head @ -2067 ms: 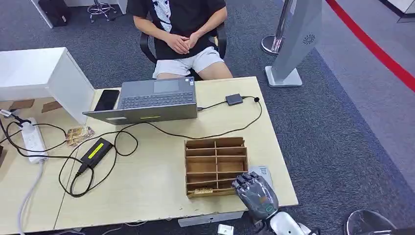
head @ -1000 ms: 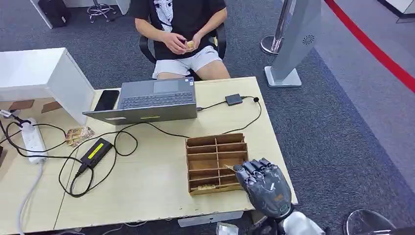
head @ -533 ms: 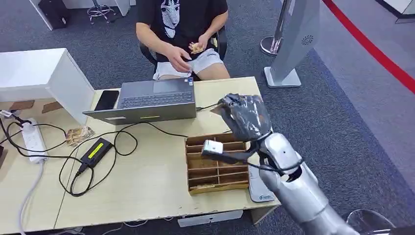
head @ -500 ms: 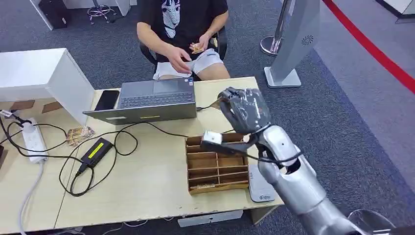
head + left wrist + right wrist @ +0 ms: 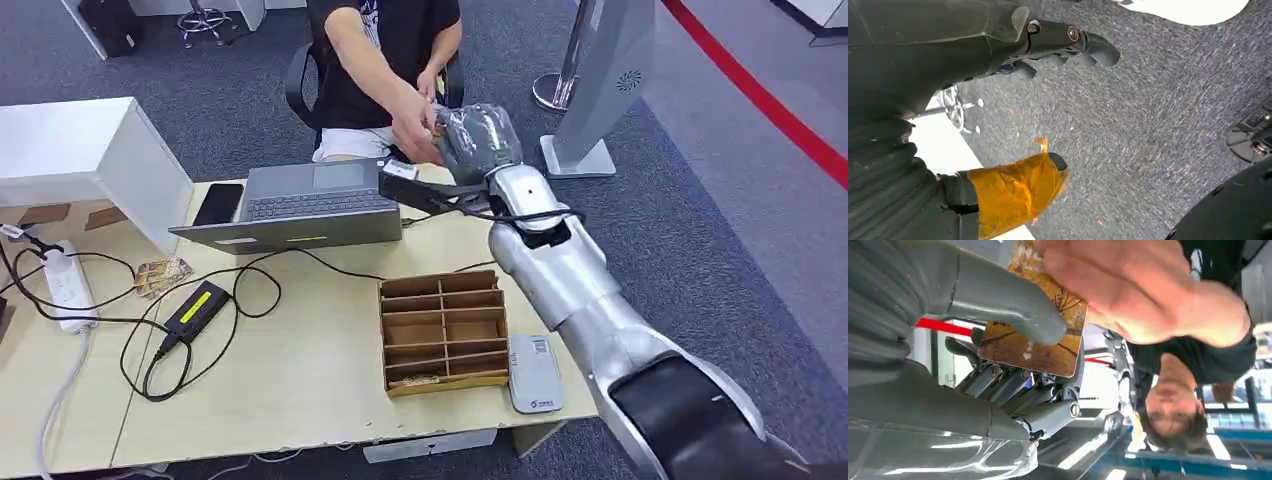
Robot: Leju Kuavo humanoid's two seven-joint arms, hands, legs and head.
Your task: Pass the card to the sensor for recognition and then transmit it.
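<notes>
My right hand is stretched out over the far table edge toward the seated person. It pinches a card printed with orange autumn trees between the thumb and the fingers behind it. The person's hand reaches in and its fingers lie over the card's far edge. A flat grey card sensor lies on the table at the near right, beside the wooden organiser. My left hand hangs over grey carpet, fingers apart and holding nothing, its thumb wrapped in orange tape.
A grey laptop stands at the far middle of the table, with a phone to its left. Black cables, a power brick and a white power strip lie left. A white box stands far left.
My right hand rose from beside the organiser, uncovering the sensor, and carried the card across the table to the person. The person leaned forward and reached out to the card.
</notes>
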